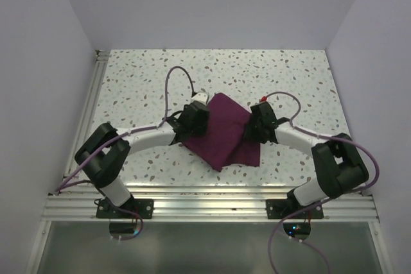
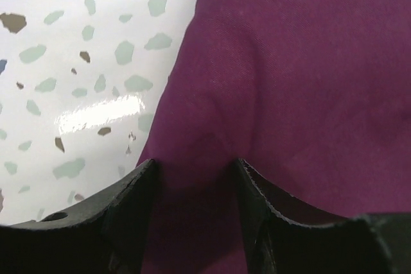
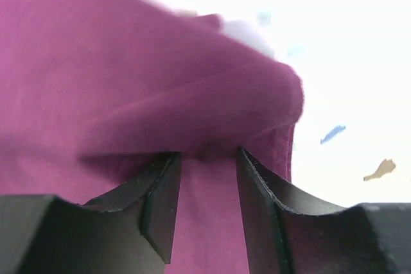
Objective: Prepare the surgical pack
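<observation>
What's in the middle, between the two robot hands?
The plum surgical pack spans from left gripper to right gripper, clearest in the top view.

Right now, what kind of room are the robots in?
Probably a robot test booth: plain white walls around a speckled table, two arms bolted to a metal rail.

Nothing to read at this moment: no lettering, label, brand, number or sign is legible on the surgical pack [image 1: 221, 134] or on the speckled table [image 1: 148, 75], in any of the three views.
</observation>
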Robot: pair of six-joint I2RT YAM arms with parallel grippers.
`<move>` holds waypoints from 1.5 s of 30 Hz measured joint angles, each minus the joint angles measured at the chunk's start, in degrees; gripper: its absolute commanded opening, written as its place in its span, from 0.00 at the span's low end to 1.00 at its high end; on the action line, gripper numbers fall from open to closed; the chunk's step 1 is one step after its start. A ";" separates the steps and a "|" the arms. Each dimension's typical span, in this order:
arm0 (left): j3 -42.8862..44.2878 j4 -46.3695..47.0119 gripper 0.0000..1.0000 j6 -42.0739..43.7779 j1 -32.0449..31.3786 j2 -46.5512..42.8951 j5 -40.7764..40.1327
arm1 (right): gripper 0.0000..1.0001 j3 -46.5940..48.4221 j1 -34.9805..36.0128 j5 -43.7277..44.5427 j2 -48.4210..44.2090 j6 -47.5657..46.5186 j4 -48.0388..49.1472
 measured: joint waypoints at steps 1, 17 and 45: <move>-0.15 -1.38 0.56 -1.16 -0.52 -0.68 -0.90 | 0.41 1.11 -0.52 0.17 1.27 0.00 0.04; 14.69 -19.56 0.57 -4.22 -8.15 -3.39 -8.22 | 0.04 4.37 -2.93 3.56 3.15 0.59 -7.45; 28.41 -20.70 0.52 -1.95 -14.78 19.80 4.92 | 0.13 -5.09 -3.32 4.55 -9.33 4.59 -13.14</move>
